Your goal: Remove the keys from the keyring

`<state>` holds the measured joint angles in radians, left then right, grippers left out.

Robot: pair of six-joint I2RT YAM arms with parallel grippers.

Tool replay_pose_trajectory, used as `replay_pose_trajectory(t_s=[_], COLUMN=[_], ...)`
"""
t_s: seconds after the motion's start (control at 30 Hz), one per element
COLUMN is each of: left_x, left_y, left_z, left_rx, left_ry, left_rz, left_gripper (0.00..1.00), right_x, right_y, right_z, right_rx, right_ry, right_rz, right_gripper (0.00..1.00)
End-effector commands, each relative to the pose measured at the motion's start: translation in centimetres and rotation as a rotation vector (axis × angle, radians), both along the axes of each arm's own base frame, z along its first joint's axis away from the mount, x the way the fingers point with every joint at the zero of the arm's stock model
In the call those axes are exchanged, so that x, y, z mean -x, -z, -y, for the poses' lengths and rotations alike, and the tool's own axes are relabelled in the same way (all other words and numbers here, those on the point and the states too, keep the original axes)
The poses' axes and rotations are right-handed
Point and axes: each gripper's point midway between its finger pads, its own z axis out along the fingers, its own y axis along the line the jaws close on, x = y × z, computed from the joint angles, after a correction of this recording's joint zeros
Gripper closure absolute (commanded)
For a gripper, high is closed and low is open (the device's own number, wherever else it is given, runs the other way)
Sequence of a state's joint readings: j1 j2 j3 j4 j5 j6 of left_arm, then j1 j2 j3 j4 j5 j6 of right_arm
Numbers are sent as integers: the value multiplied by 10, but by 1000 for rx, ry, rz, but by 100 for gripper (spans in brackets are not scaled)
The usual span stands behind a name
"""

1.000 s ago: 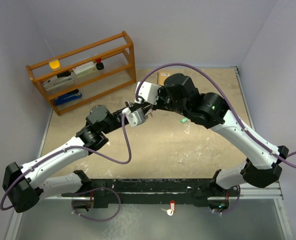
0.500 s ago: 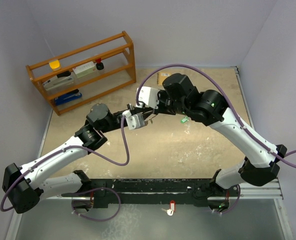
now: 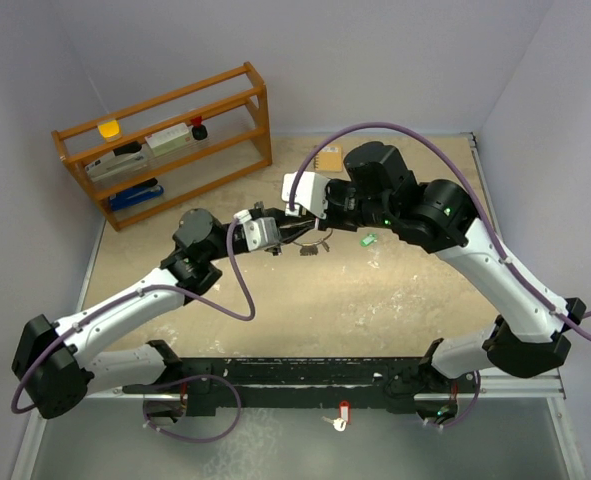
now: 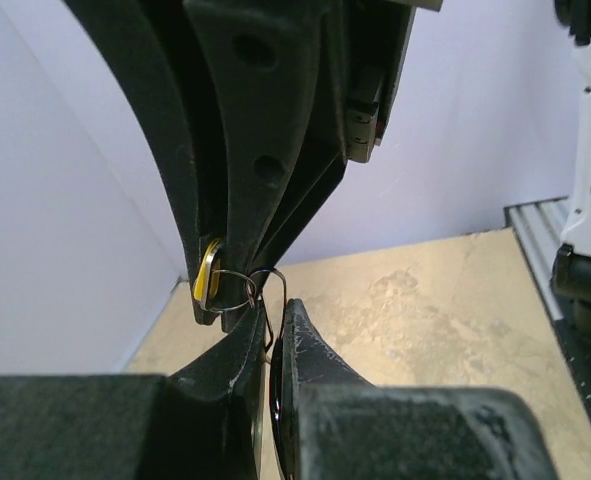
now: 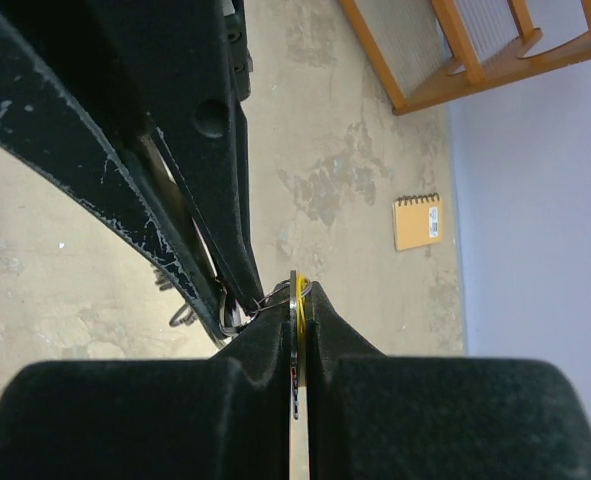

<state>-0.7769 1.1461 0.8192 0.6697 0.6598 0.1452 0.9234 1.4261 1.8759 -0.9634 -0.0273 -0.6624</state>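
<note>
With the green key (image 3: 368,240) already loose on the desk (image 3: 395,300) to the right, others remain: mid-desk, the left gripper (image 4: 275,318) pinches the keyring (image 3: 312,245) wire and the right gripper (image 5: 297,292) pinches the brass-gold key (image 4: 207,285), apparently not yet freed.

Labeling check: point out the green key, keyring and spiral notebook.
green key (image 3: 368,240), top view, its green head.
keyring (image 4: 245,286), left wrist view, middle of the wire loops.
spiral notebook (image 5: 418,222), right wrist view, cover centre.
</note>
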Motion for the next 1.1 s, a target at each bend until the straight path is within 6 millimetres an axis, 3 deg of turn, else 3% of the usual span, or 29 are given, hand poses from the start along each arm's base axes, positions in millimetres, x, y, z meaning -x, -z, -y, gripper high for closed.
replay_pose_trajectory(t_s=[0.0,0.27,0.4,0.63,0.87,1.07], left_x=[90,107,114,141,174,179], left_y=[-70,-86,-93,-115,-131,-140], left_z=[-7,-31,-45,-70,-94,-95], left_rx=[223,285,281,319,370,366], left_ry=[390,365,308,313,381,406], left_rz=[190,241,311,436,528,552], left_gripper=[100,100,100,100,100,100], right_x=[8,-32,-50,-46,-38,-32], right_y=[16,33,21,26,20,38], right_z=[-73,-61,-50,-48,-47,-34], right_rx=[-108,-66,-97,-115,-135,-35], right_ry=[-183,19,128,109,31,-25], right_rz=[-85,6,75,-1,-39,-142], right_gripper=[100,100,100,100,100,100])
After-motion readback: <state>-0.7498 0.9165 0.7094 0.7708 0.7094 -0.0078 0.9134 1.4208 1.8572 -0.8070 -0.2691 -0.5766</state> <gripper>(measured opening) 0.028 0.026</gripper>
